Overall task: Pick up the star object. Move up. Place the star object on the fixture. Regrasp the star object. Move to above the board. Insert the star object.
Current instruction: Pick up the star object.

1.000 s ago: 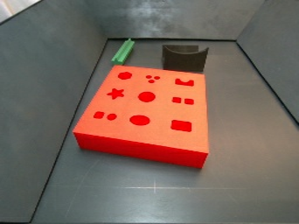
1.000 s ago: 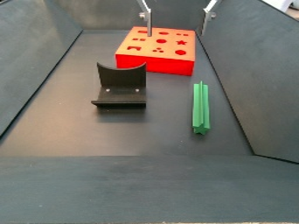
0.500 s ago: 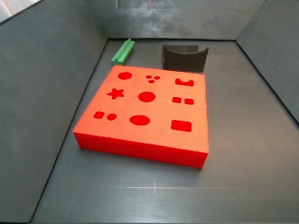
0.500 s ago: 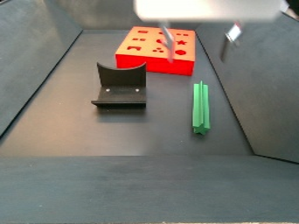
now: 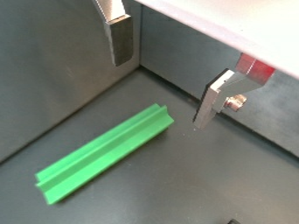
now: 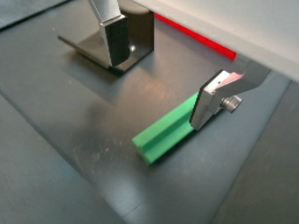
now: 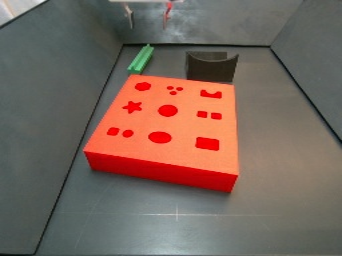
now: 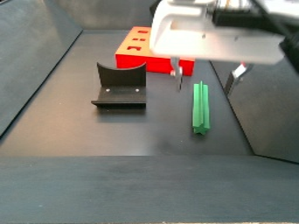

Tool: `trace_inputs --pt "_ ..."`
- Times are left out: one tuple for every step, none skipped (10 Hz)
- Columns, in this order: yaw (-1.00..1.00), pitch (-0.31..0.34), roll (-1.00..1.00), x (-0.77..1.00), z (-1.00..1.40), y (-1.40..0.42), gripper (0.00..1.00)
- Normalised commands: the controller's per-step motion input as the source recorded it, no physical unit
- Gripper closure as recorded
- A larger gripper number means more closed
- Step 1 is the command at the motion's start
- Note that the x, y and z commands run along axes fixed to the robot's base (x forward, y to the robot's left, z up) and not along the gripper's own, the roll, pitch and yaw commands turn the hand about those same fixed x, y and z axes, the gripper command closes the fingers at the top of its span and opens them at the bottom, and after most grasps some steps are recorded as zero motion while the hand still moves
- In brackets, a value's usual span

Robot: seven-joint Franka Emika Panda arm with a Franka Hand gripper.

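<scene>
Since the earlier frames we see the gripper (image 8: 208, 77) has travelled from over the board toward the star object and come lower; it now hangs above the far end of the peg, away from the board's middle. Its two flat silver fingers (image 5: 119, 39) stand wide apart with nothing between them, and in both wrist views the peg lies on the floor in the gap below them.

The star object (image 8: 201, 107), a small bright green elongated peg with a ridged, star-like section, lies flat on the dark grey floor (image 8: 105, 140) just beside the fixture (image 8: 119, 86), a dark L-shaped bracket on a base plate, and apart from it. The peg (image 5: 105, 155) touches neither finger. The board (image 7: 166, 123), a large flat bright red square slab with dark red shaped cut-outs, sits beyond the fixture, near it. In a side view the peg (image 7: 140, 57) rests by the board's far corner.
</scene>
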Motion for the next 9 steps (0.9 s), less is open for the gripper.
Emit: trace_inputs --pt "-0.20 -0.041 0.22 0.00 -0.87 0.13 0.00" --pt "-0.20 -0.043 0.23 0.00 -0.85 0.09 0.00" --pt "-0.19 -0.043 0.22 0.00 -0.85 0.13 0.00" --pt "-0.19 -0.041 0.23 0.00 -0.86 0.07 0.00" --pt "-0.21 -0.067 0.22 0.00 -0.83 0.10 0.00" --pt "-0.25 -0.126 0.20 -0.07 -0.75 0.04 0.00" --pt "-0.27 -0.253 0.11 -0.10 -0.61 0.05 0.00" --pt "-0.26 -0.311 0.05 -0.06 -0.49 0.10 0.00" --pt "-0.25 -0.330 0.04 -0.08 -0.46 0.11 0.00"
